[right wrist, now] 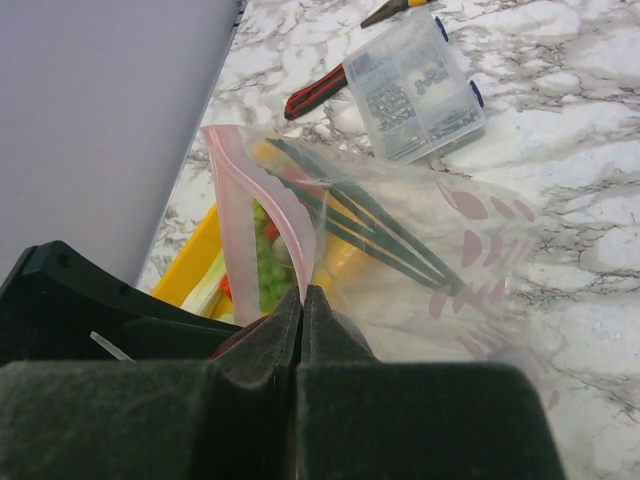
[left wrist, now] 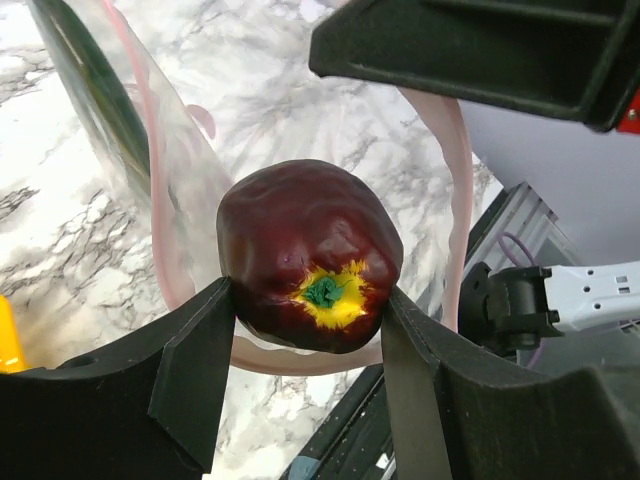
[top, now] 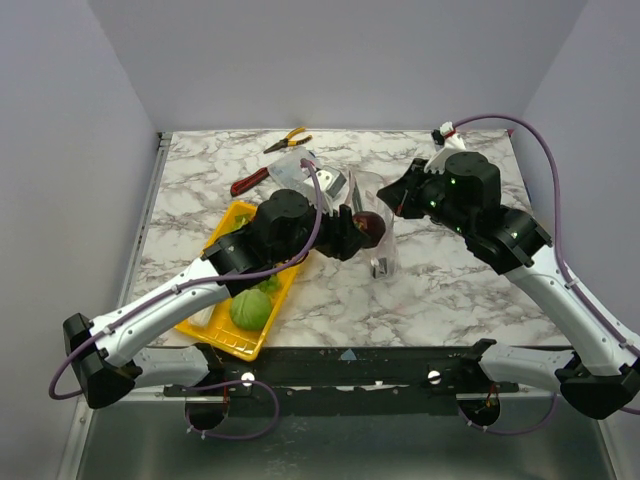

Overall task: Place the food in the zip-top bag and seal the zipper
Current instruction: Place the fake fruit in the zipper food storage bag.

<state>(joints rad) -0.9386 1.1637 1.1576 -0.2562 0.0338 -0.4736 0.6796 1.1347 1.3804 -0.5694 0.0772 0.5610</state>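
Your yellow tray lies left of the zip-top bag. The bag's mouth gapes — your right gripper is pressed together on its zipper, and your left gripper pinches the dark brown ball right at that mouth.

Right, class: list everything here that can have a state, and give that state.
left end effector: shut on dark red ball
dark red ball: gripped, at the bag's mouth
right end effector: shut on zip-top bag rim
zip-top bag: open, held up
zipper: unsealed
yellow tray: holds cabbage
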